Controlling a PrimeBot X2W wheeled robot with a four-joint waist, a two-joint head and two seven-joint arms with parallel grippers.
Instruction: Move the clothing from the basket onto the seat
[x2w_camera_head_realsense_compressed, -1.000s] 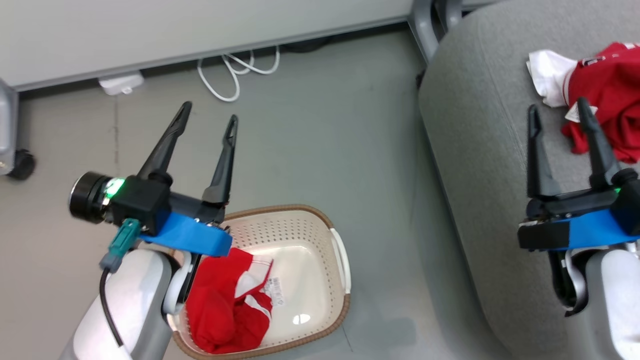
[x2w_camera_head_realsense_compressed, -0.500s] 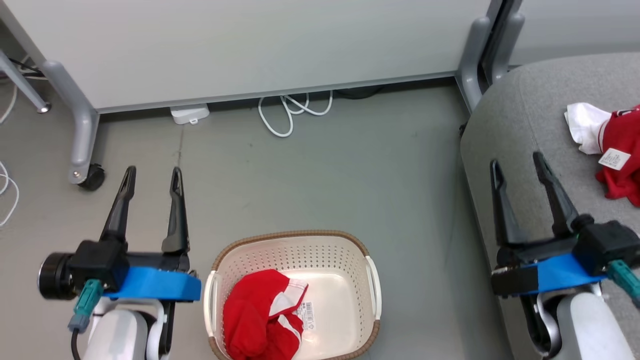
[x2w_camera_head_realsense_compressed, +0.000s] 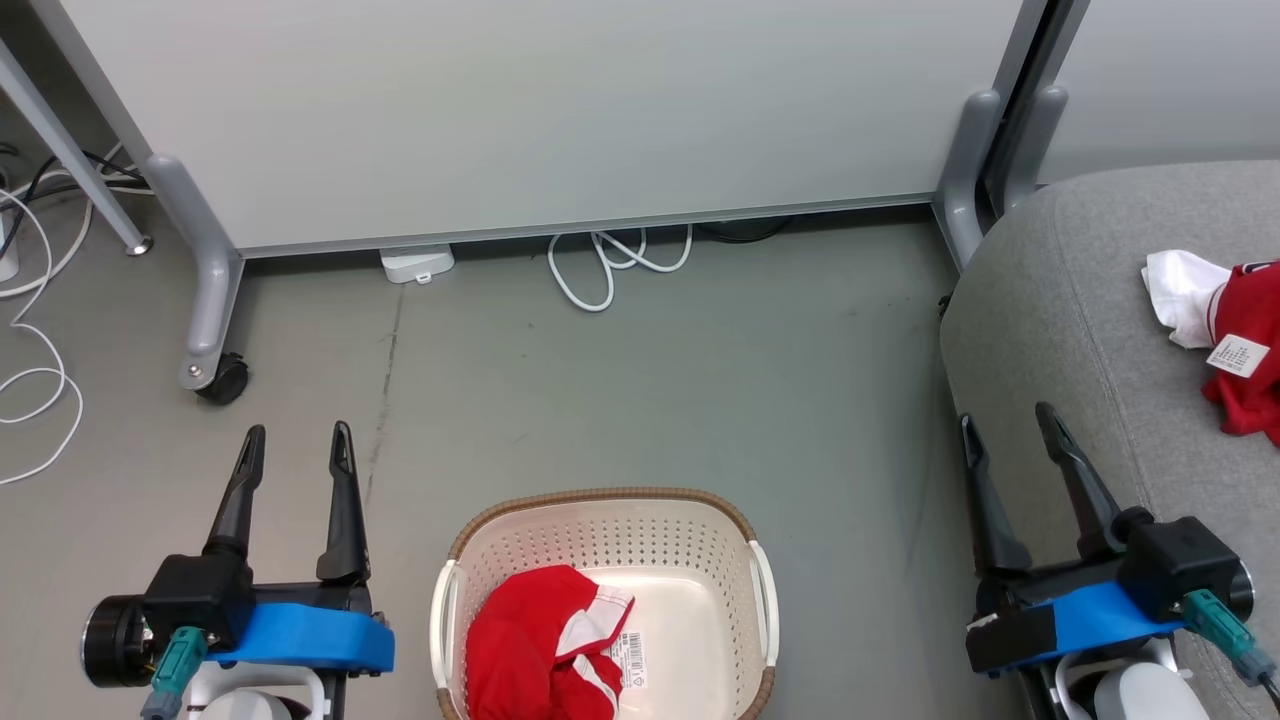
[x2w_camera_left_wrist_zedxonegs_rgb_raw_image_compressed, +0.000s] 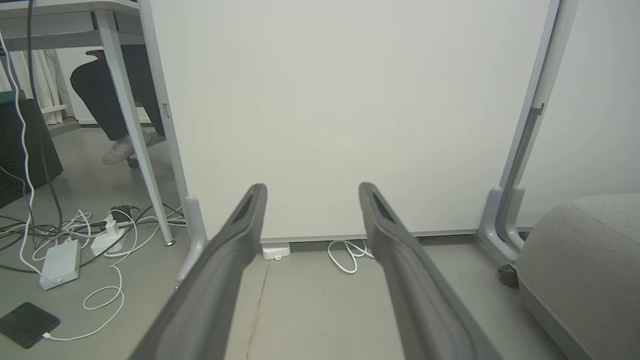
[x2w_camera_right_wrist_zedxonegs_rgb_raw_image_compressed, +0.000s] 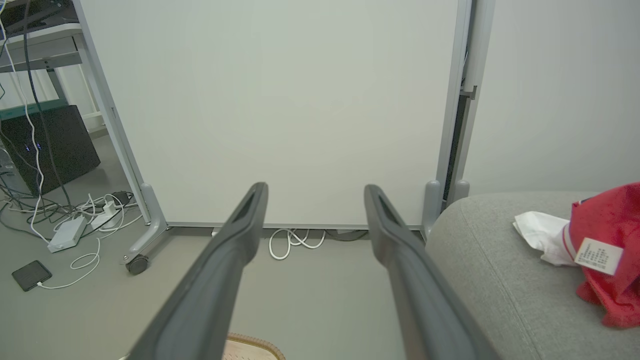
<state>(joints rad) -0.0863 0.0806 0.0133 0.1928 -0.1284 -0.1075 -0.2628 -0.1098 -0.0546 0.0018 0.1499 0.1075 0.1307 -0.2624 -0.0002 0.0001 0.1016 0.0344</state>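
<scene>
The cream basket (x2w_camera_head_realsense_compressed: 690, 545) with a brown rim stands on the floor at the bottom middle of the head view, and a sliver of its rim (x2w_camera_right_wrist_zedxonegs_rgb_raw_image_compressed: 252, 345) shows in the right wrist view. Bunched in its left half lies red clothing (x2w_camera_head_realsense_compressed: 535, 650) with white stripes. Another red garment (x2w_camera_head_realsense_compressed: 1245, 345) with a white tag and white cloth rests on the grey seat (x2w_camera_head_realsense_compressed: 1080, 300) at the right; the right wrist view shows this garment (x2w_camera_right_wrist_zedxonegs_rgb_raw_image_compressed: 607, 250) on the seat (x2w_camera_right_wrist_zedxonegs_rgb_raw_image_compressed: 500, 270) too. My left gripper (x2w_camera_head_realsense_compressed: 296, 445) is open and empty, left of the basket. My right gripper (x2w_camera_head_realsense_compressed: 1005, 425) is open and empty at the seat's near edge.
A pale partition panel (x2w_camera_head_realsense_compressed: 520, 110) on wheeled grey feet (x2w_camera_head_realsense_compressed: 210, 370) closes off the far side. White cables (x2w_camera_head_realsense_compressed: 610, 265) and a small white box (x2w_camera_head_realsense_compressed: 415, 265) lie at its base. More cables and power adapters (x2w_camera_left_wrist_zedxonegs_rgb_raw_image_compressed: 60, 257) and a dark phone (x2w_camera_left_wrist_zedxonegs_rgb_raw_image_compressed: 27, 325) lie on the floor left. A person's leg (x2w_camera_left_wrist_zedxonegs_rgb_raw_image_compressed: 112, 115) shows behind a desk.
The head camera has swung up and left, so the whole picture shifted. Both arms have drawn back toward the bottom corners, the left one off the basket. Both grippers stay open.
</scene>
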